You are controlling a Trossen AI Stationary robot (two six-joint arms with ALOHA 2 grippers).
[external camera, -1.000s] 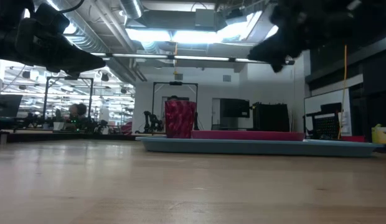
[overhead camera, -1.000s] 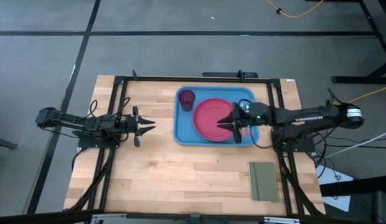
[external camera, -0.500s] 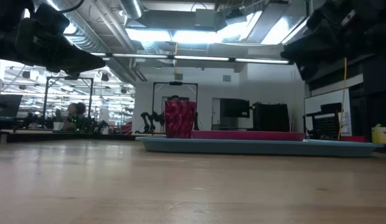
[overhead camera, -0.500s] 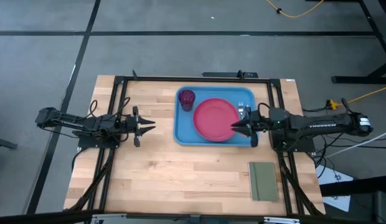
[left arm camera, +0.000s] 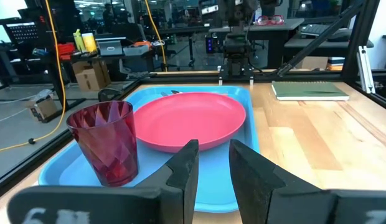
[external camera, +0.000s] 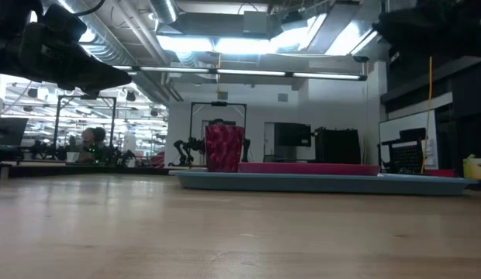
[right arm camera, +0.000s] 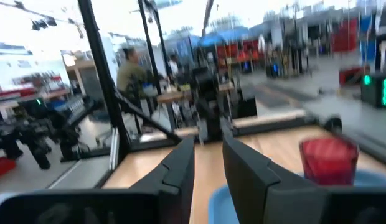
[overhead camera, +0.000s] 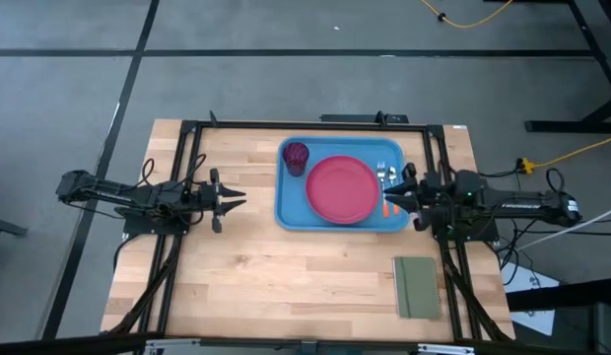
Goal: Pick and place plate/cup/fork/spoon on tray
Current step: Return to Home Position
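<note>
Retreated off the round pink-red plastic plate [overhead camera: 341, 189], right gripper [overhead camera: 408, 194] now hangs by the blue rectangular plastic tray's [overhead camera: 289, 213] edge.
Both grippers slightly parted, empty; left gripper [overhead camera: 234, 198] over the counter [overhead camera: 286, 276].

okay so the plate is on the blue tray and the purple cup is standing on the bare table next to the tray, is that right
Not quite. The plate does lie on the blue tray, but the cup stands on the tray too, in a corner beside the plate, not on the bare table. The high view shows it, and the left wrist view agrees.
</note>
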